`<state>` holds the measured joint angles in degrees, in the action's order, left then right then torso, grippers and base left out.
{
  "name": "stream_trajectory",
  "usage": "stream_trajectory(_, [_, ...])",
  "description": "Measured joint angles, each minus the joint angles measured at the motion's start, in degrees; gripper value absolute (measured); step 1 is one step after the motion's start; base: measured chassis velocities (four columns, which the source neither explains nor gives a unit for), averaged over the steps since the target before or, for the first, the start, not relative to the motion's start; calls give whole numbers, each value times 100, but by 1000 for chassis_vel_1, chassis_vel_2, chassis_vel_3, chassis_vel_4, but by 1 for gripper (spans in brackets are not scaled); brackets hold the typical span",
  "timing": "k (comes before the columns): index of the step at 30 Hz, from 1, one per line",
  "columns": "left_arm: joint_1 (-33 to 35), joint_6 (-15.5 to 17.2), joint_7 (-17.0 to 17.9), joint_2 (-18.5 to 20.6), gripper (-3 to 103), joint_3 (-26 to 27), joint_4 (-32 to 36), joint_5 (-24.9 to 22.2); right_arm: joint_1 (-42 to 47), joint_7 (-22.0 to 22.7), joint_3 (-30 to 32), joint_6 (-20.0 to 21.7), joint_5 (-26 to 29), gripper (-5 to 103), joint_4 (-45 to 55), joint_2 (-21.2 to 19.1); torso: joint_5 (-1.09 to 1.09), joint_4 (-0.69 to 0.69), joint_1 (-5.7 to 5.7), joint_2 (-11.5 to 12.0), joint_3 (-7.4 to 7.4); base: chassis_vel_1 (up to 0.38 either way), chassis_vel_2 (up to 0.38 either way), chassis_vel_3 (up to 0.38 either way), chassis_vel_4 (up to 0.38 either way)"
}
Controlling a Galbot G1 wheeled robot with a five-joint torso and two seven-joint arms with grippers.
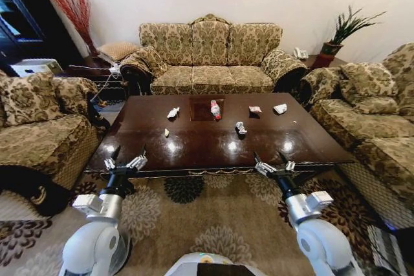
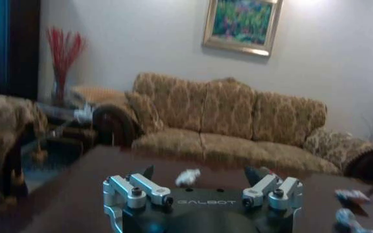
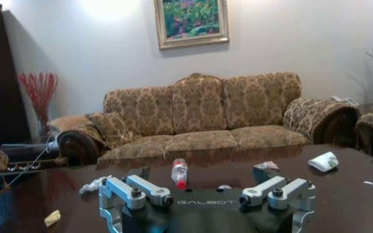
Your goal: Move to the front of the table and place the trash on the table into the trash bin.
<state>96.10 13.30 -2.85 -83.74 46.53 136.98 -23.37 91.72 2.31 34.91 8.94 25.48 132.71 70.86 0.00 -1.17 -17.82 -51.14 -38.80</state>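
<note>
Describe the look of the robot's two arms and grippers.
Both arms have glossy white rounded shells, then a grey block and a black wrist. The left gripper and right gripper match: silver metal linkages with black bolts, dark pointed fingers, and a black palm plate printed GALBOT.

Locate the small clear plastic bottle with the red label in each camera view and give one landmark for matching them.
Head view: the bottle lies on the table, on the square inlay near the far edge.
Left wrist view: cannot tell; a red speck beside a jaw tip might be it.
Right wrist view: the bottle stands between the right gripper jaw tips, before the sofa.
Shared landmark: the three-seat patterned sofa.
</note>
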Motion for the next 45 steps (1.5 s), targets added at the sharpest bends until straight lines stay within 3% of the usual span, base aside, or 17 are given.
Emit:
stream_trajectory(6, [91,173,-40,-104,95,-75,-55,5,-14,192,-15,-150,80,100,-55,72,0,0,0,0,0,0,0,0,0])
stream_trajectory(16, [60,198,151,-218,94,-58,12,-163,1,57,3,-228,74,100,-120,75,0,0,0,0,0,0,0,0,0])
stream_trajectory(37, [57,-22,334,-223,94,4,-131,-268,31,-17,27,-604,-1,100,-263,58,1,0,1,0,0,61,-62,-67,71])
stream_trajectory(45, [58,-224,395,69,94,186,-687,-53,72,-212,86,-734,-255,100,-324,15,-1,0,1,-1,0,59,-57,-51,52])
